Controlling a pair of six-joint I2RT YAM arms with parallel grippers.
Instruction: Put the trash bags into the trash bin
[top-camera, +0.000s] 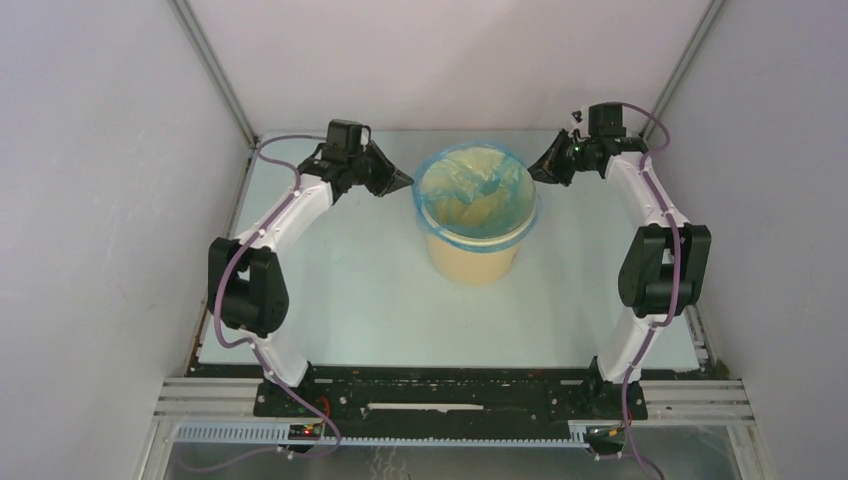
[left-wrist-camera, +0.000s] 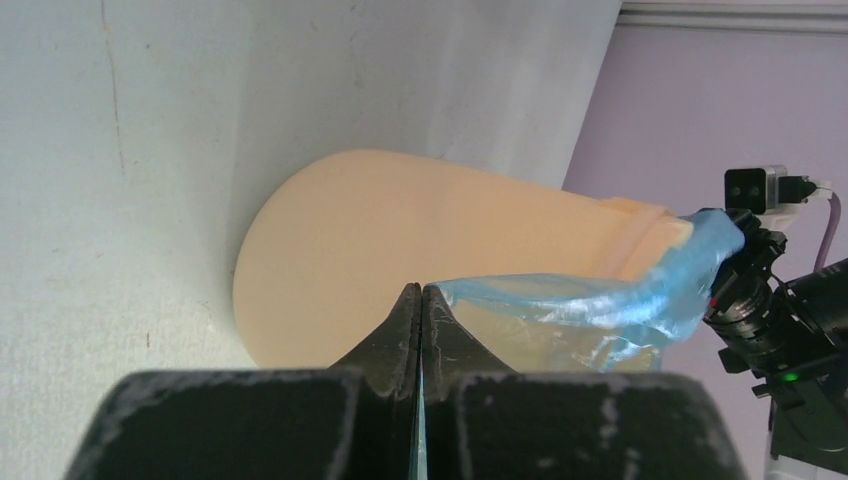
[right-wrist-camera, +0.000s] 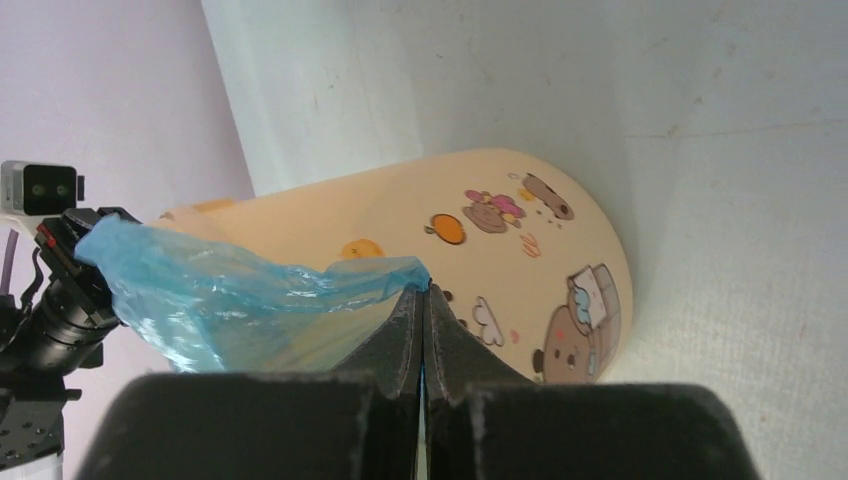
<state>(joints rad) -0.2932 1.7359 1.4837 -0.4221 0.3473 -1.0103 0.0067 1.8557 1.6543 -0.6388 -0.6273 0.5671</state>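
The pale yellow trash bin (top-camera: 473, 255) stands upright at the table's middle back. The light-blue trash bag (top-camera: 478, 185) lines its inside, its edge folded over the rim. My left gripper (top-camera: 405, 181) is at the bin's left rim, shut on the bag's edge (left-wrist-camera: 560, 305); the film runs down between its fingers (left-wrist-camera: 405, 330). My right gripper (top-camera: 534, 170) is at the right rim, shut on the bag's edge (right-wrist-camera: 250, 290) beside the bin's cartoon prints (right-wrist-camera: 580, 325). The bin's side is in the middle of both wrist views (left-wrist-camera: 400, 230) (right-wrist-camera: 400, 210).
Grey enclosure walls (top-camera: 100, 200) stand close on both sides and at the back. The white table (top-camera: 350, 300) extends in front of the bin. The arm bases sit on the black rail (top-camera: 440, 395) at the near edge.
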